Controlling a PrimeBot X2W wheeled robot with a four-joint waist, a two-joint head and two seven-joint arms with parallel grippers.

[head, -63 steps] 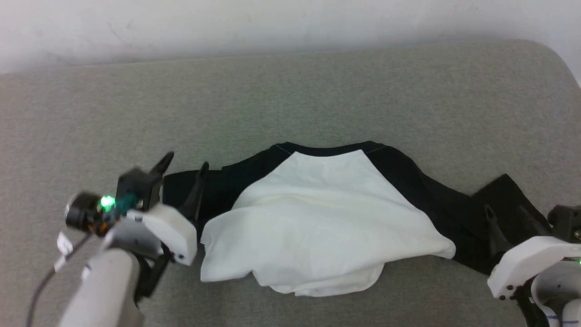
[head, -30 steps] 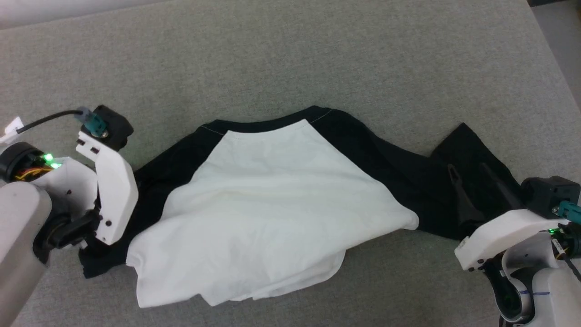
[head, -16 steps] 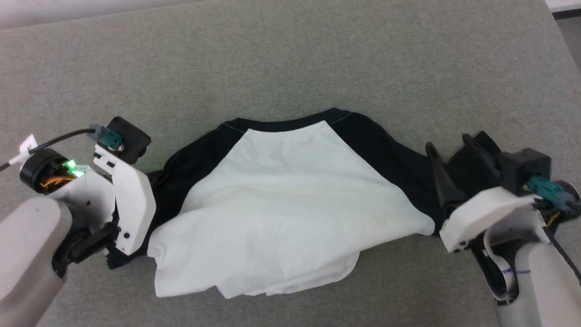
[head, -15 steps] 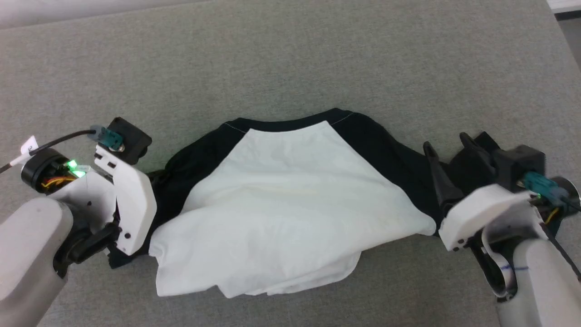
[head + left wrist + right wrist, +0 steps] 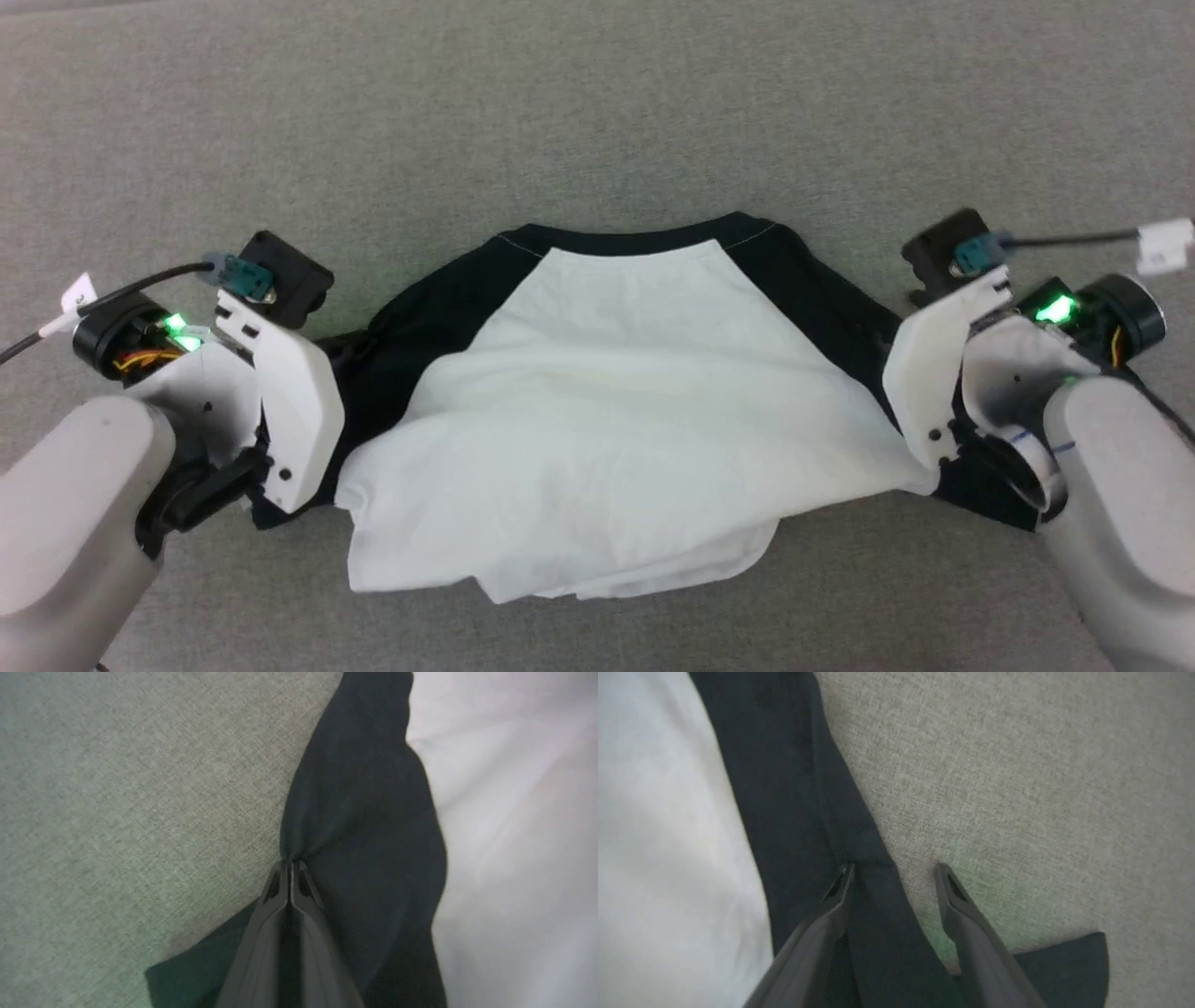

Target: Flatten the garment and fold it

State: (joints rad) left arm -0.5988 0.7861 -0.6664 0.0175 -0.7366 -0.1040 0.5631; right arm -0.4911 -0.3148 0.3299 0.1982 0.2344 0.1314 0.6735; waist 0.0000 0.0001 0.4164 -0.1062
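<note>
The garment point(image 5: 607, 420) lies rumpled on the grey surface, its white body bunched at the near hem and its black collar at the far side. A black sleeve runs out to each side. In the left wrist view my left gripper point(image 5: 290, 865) is shut on a pinched fold of the left black sleeve point(image 5: 364, 812). In the right wrist view my right gripper point(image 5: 895, 870) is open, pointing down astride the edge of the right black sleeve point(image 5: 794, 788), one finger point(image 5: 840, 886) over cloth and the other over bare surface. In the head view the white wrist housings point(image 5: 280, 401) hide both sets of fingers.
The grey woven surface point(image 5: 597, 112) stretches wide beyond and in front of the shirt. A black cable with a white tag point(image 5: 1162, 245) trails from the right wrist, and another trails from the left wrist point(image 5: 75, 299).
My left gripper came down on the left sleeve and shut on it. My right arm swung in and tipped down over the right sleeve. The head camera has also shifted.
</note>
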